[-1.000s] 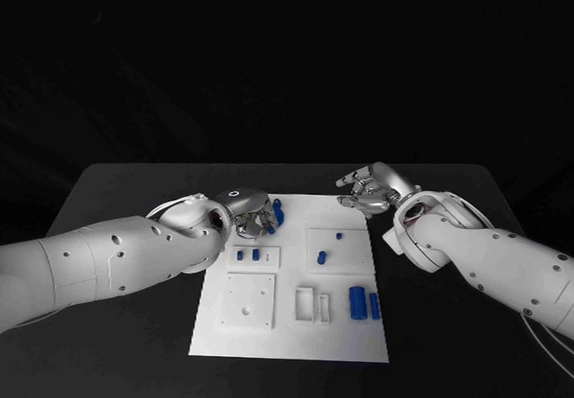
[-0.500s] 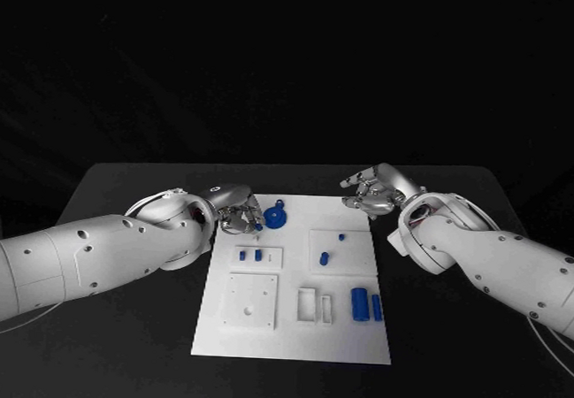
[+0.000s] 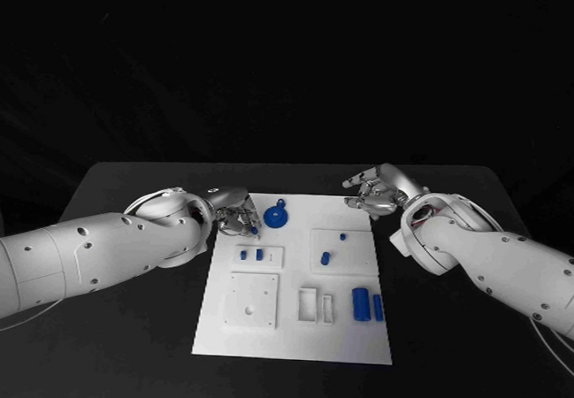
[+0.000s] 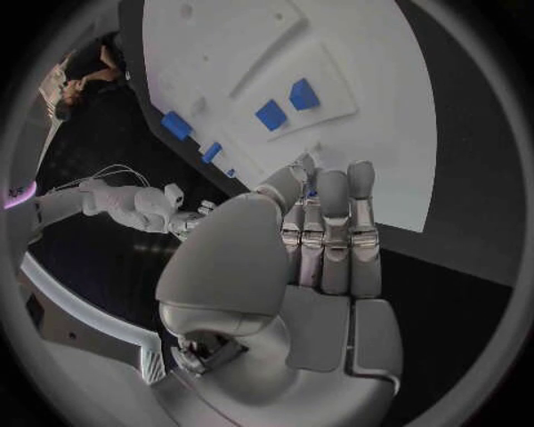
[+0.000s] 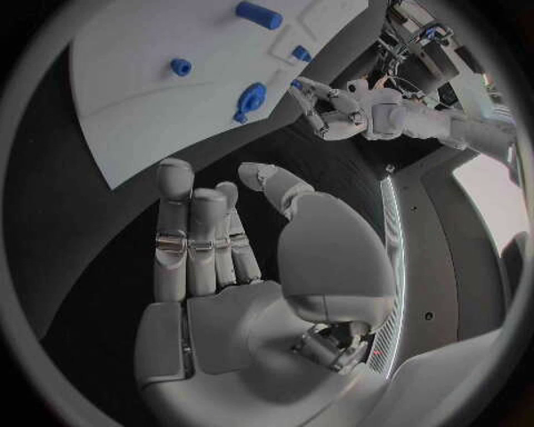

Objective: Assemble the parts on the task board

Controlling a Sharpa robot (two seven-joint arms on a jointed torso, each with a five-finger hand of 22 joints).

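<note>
The white task board (image 3: 294,336) lies in the middle of the table. My left hand (image 3: 233,213) hovers over its far left corner, fingers curled in. A small blue part (image 4: 312,189) shows pinched between its thumb and fingertips, also seen at its tips in the right wrist view (image 5: 296,83). Just right of that hand, a round blue part with a stem (image 3: 276,218) lies flat on the board (image 5: 145,98). My right hand (image 3: 377,190) hangs off the far right corner. Its fingers (image 5: 183,240) are partly curled and hold nothing.
Two small blue parts (image 3: 250,253) stand in a white holder below my left hand. Two blue pegs (image 3: 323,254) sit on a raised plate at mid board. A blue cylinder (image 3: 357,300) and a thinner one (image 3: 375,306) lie near right, beside white slots (image 3: 314,305).
My left hand has drawn back to the left, uncovering the round blue part, which now lies free on the board. My right hand has barely moved.
</note>
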